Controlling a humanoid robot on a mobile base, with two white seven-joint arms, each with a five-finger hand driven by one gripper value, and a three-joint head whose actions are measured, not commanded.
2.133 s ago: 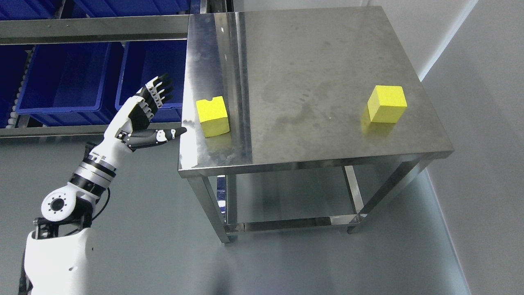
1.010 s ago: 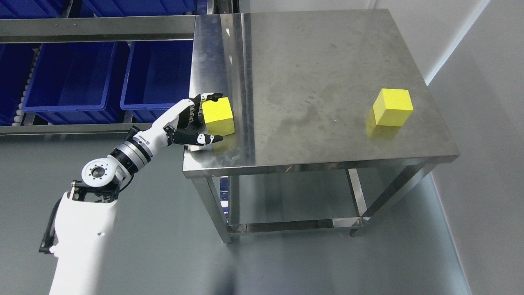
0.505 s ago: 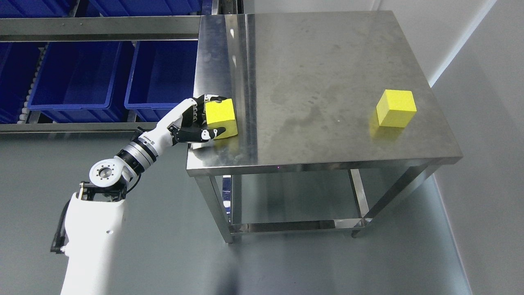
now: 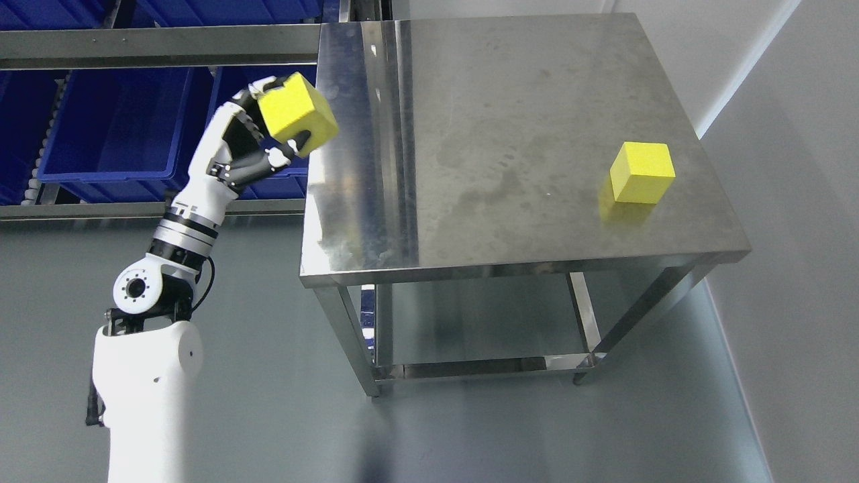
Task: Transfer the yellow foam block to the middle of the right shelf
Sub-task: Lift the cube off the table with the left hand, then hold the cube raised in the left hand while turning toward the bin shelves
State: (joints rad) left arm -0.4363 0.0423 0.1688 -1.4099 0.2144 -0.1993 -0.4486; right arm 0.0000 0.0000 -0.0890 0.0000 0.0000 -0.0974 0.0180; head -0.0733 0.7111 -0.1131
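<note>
Yellow foam block (image 4: 297, 115), tilted, gripped by left hand (image 4: 249, 144)

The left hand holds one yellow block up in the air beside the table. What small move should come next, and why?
Probably carry the yellow foam block a little further left, toward the blue bins on the shelf. The left hand grips it with its fingers, tilted and clear of the steel table, so nothing visible blocks that path.

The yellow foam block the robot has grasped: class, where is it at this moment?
In the head view, the yellow foam block sits tilted in the left hand, at the steel table's left edge, before blue bins.
</note>
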